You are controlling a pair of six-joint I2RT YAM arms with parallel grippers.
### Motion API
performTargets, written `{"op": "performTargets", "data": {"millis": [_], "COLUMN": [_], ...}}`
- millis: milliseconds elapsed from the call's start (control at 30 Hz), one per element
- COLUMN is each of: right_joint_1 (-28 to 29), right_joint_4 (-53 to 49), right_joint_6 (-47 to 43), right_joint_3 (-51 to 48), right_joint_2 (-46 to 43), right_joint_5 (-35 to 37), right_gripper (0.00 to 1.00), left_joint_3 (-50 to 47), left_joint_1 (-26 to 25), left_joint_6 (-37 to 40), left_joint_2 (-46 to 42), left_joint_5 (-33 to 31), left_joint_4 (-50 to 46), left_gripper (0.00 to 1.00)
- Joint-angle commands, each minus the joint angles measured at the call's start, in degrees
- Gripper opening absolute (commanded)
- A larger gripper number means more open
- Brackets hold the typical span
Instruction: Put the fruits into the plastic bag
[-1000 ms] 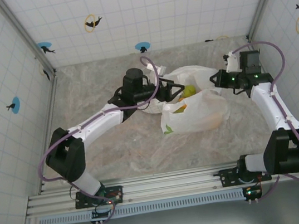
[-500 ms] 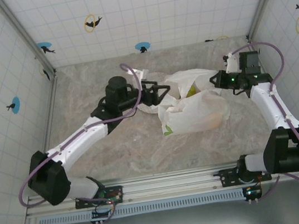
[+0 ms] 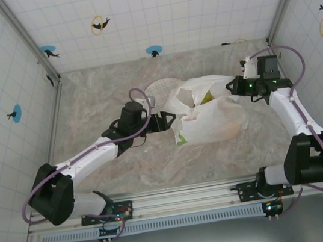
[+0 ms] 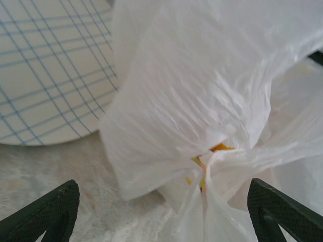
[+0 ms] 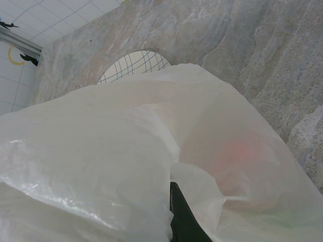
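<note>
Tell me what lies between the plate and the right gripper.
The plastic bag. In the top view it spans from the plate to the right gripper; the right wrist view shows the plate beyond its folds.

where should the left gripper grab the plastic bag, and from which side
Grip the gathered neck of film on the plastic bag, where the folds bunch into one narrow, pinchable ridge. Come in low from the left arm's own side: the open left gripper faces it with the ridge ahead between its fingers. The right gripper pinches the far edge, so avoid that side.
</note>
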Motion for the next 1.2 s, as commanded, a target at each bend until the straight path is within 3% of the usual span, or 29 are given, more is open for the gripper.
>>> {"op": "performTargets", "data": {"millis": [0, 100, 333, 467, 633, 900, 1167], "right_joint_1": [0.34, 0.35, -0.15, -0.74, -2.03, -3.18, -3.05], "right_joint_4": [1.48, 1.55, 1.47, 1.36, -1.70, -6.62, -5.08], "right_joint_6": [0.04, 0.05, 0.04, 0.22, -0.86, -2.95, -1.83], "right_joint_3": [0.58, 0.07, 1.12, 4.11, 10.47, 18.43, 16.95], "right_joint_2": [-0.05, -0.51, -1.27, -2.17, -2.81, -3.47, -3.80], "right_joint_5": [0.15, 0.24, 1.15, 2.64, 6.55, 17.28, 18.40], "right_gripper": [0.00, 0.00, 0.00, 0.00, 0.00, 0.00, 0.00], "left_joint_3": [1.46, 2.61, 8.29, 14.06, 21.47, 31.32, 36.16], "left_joint_1": [-0.96, -1.19, -2.19, -4.57, -7.80, -9.09, -9.02], "left_joint_6": [-1.61, -1.32, 0.42, 2.94, 7.61, 8.19, 8.79], "left_joint_2": [2.65, 5.43, 8.62, 9.12, 9.91, 15.32, 19.68], "left_joint_5": [2.03, 1.99, 5.25, 5.89, 4.81, 7.73, 5.06], "left_joint_4": [3.60, 4.43, 7.94, 9.39, 9.84, 11.69, 10.10], "left_gripper": [0.82, 0.70, 0.19, 0.01, 0.00, 0.00, 0.00]}}
